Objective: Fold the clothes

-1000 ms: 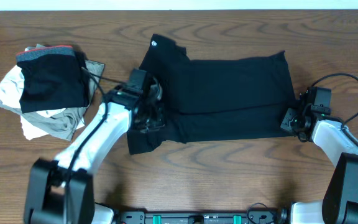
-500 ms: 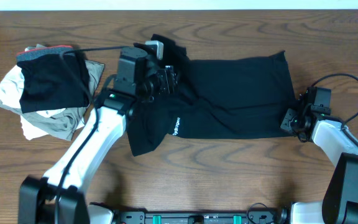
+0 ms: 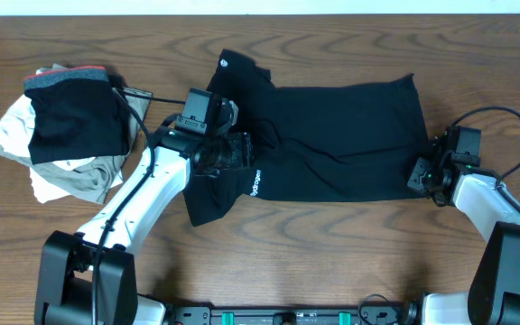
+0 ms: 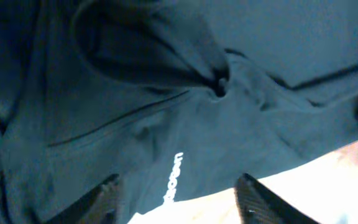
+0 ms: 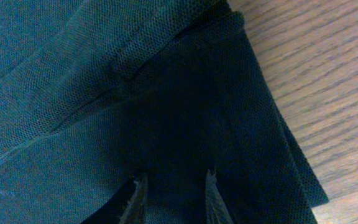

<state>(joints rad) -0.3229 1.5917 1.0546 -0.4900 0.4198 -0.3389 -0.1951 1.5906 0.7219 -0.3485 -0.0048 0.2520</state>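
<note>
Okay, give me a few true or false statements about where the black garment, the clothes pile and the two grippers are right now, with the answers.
1. In the overhead view, the white lettering shows on the black garment. True.
2. The pile of other clothes lies on the right arm's side of the table. False: it lies on the left arm's side.
3. The left gripper stands open over the garment. True.
4. The right gripper is at the end with the round white logo. False: it is at the opposite end, at the garment's near corner.
</note>
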